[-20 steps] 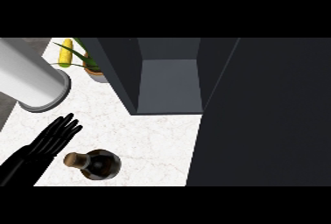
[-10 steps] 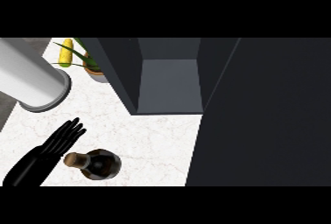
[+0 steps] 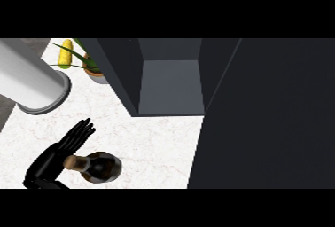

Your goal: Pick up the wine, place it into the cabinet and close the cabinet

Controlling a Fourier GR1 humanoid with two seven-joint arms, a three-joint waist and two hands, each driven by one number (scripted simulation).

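the left hand [image 3: 59,153] is showing at the lower left, fingers straight and held together, thumb side lying against the cork of the wine [image 3: 99,166]; nothing is being gripped. whether it is actually touching the neck is hard to say from straight above. the wine is standing upright on the counter [image 3: 157,142], well short of the cabinet [image 3: 170,84], whose opening is facing the bottle. a grey cylinder [image 3: 29,82] is sitting beyond the wine, a potted plant [image 3: 91,68] past that. risk: flat fingers brushing the cork could be tipping the bottle, rolling it away from the cabinet. right hand not showing.
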